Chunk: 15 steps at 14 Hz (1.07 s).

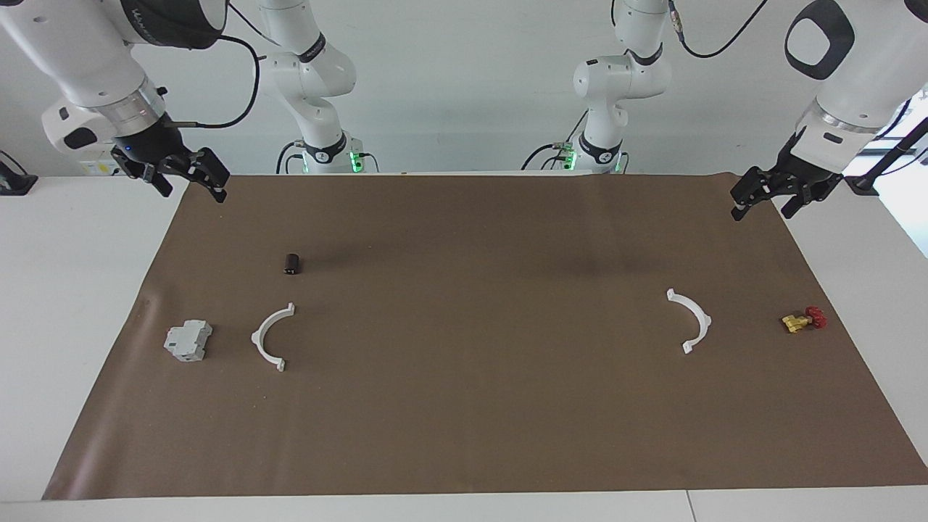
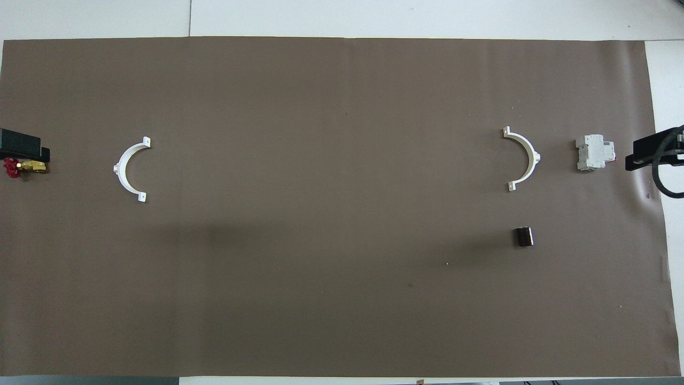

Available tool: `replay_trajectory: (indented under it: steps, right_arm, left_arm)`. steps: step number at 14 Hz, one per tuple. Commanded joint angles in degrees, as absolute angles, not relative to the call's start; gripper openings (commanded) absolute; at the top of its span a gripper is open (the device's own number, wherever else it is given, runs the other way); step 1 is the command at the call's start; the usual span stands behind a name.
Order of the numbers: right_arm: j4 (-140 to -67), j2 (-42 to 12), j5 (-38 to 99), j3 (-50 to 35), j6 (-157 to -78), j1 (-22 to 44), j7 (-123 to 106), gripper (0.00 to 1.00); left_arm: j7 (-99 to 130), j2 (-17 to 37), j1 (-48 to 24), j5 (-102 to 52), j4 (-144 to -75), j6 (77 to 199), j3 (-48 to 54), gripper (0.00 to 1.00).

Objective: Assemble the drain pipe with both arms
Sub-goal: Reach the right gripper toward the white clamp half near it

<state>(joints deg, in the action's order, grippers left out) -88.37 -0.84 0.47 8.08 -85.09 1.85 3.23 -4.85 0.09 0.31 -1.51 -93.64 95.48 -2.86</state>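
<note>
The drain pipe lies in two separate white half-circle pieces on the brown mat (image 1: 464, 406). One half (image 1: 257, 337) (image 2: 533, 156) lies toward the right arm's end, beside a grey box. The other half (image 1: 705, 317) (image 2: 122, 174) lies toward the left arm's end, beside a small valve. Their open sides face each other across the middle of the mat. My right gripper (image 1: 192, 185) (image 2: 641, 158) is open and empty, raised over the mat's edge at its own end. My left gripper (image 1: 761, 210) (image 2: 24, 149) is open and empty, raised over the mat's edge at its end.
A grey blocky box (image 1: 188, 341) (image 2: 593, 152) sits between the right-end half and the mat's edge. A red-and-yellow valve (image 1: 803, 319) (image 2: 21, 168) sits at the left arm's end. A small dark cylinder (image 1: 292, 263) (image 2: 523, 236) lies nearer to the robots than the right-end half.
</note>
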Motion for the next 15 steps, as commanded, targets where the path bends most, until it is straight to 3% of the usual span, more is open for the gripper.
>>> replay_trajectory:
  steps: [1, 10, 13, 15]
  right_arm:
    - [-89.82, 0.35, -0.26, 7.56, -86.13, 1.49, 1.93, 1.00]
    - [-91.84, 1.14, 0.70, 7.74, -87.18, 1.76, 1.41, 1.00]
    - [-95.96, 1.58, 0.70, 7.56, -96.65, 3.94, -1.85, 1.00]
    - [-96.33, -1.56, 0.62, 7.56, -100.09, 5.18, -1.85, 1.00]
  left_arm:
    - [-4.83, -1.67, 0.00, -1.93, -95.62, 95.98, -2.99, 1.00]
    - [-4.83, -1.67, 0.00, -1.93, -95.54, 95.98, -2.99, 1.00]
    - [-4.83, -1.67, 0.00, -1.93, -95.54, 95.98, -3.08, 1.00]
    - [-4.83, -1.67, 0.00, -1.93, -95.62, 95.98, -2.99, 1.00]
